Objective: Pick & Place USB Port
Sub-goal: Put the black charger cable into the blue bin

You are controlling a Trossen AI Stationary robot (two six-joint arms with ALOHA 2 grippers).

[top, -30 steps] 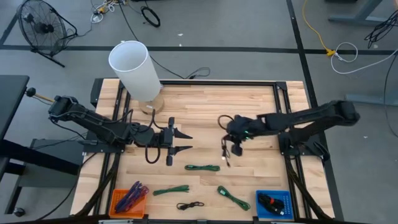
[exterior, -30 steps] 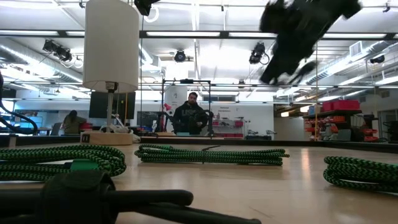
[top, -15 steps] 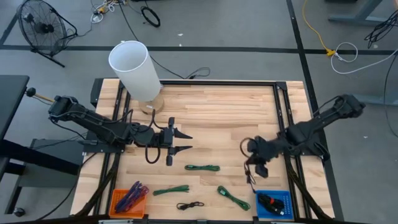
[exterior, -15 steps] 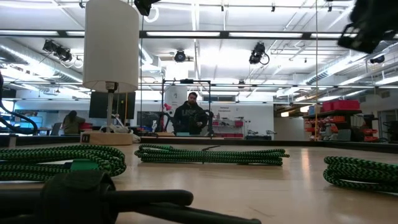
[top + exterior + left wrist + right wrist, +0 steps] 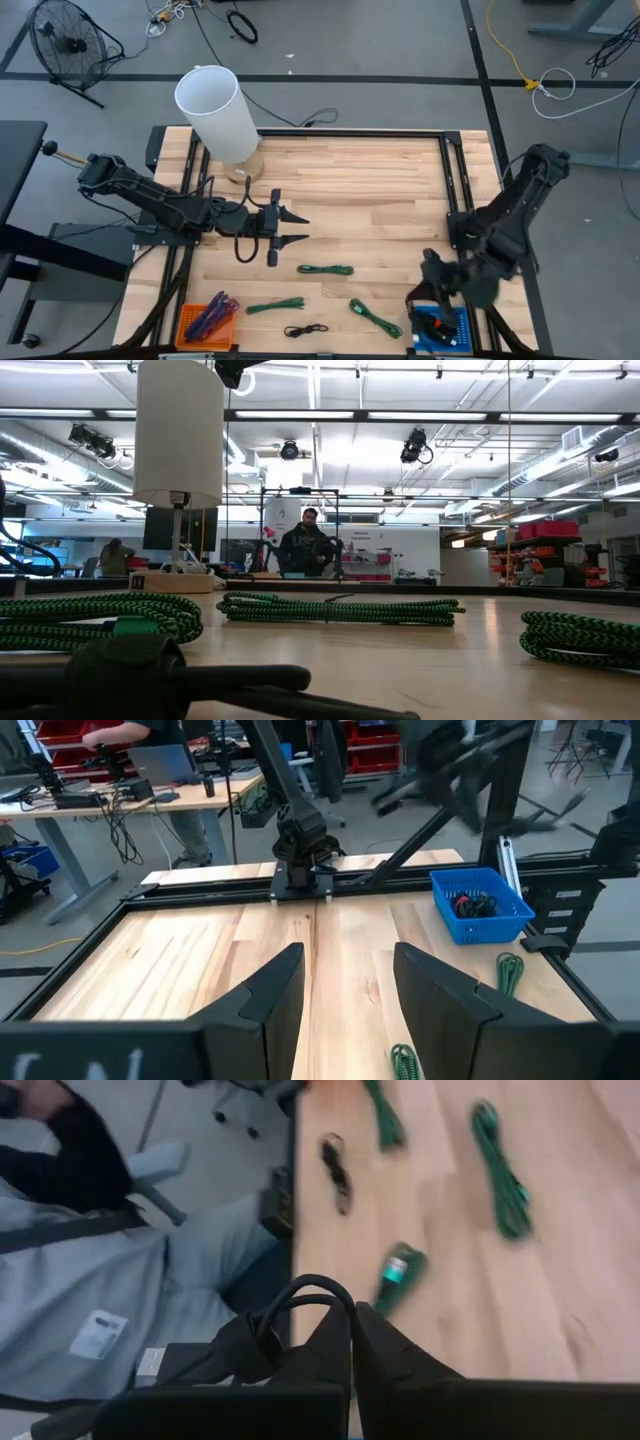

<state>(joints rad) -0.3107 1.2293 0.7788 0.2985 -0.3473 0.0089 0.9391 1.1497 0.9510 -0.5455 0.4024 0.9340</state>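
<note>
USB cable, black (image 5: 262, 1342): looped and pinched in the right gripper (image 5: 437, 296), fingers pressed together on it, as the right wrist view shows. From above, that gripper hangs at about 5 o'clock on the table (image 5: 340, 190), just at the edge of the blue bin (image 5: 458, 322), which already holds at least one dark cable.

Progress, as judged: pick done for this cable, carry nearly done, release into the bin not yet made. The gripper looks to sit at the bin's 10 o'clock corner rather than squarely over it, so a small shift inward seems needed before letting go; the cable's loose end may trail outside the rim.

Left on the table, in the high view:
- green cable (image 5: 326, 269) near centre, about 6 o'clock of the left gripper
- second green cable (image 5: 275, 305) toward 7 o'clock
- third green cable (image 5: 375, 317) at about 5 o'clock, near the blue bin
- small black cable (image 5: 304, 329) at 6 o'clock, close to the front edge

Orange bin (image 5: 209, 322) at 7 o'clock holds purple cables.

Left gripper (image 5: 288, 227) waits at about 9 o'clock of the table's centre, fingers spread, nothing between them. White cylinder (image 5: 217, 113) stands at 11 o'clock, well apart from the work.

Judgement overall: roughly partway; several cables remain to sort.
</note>
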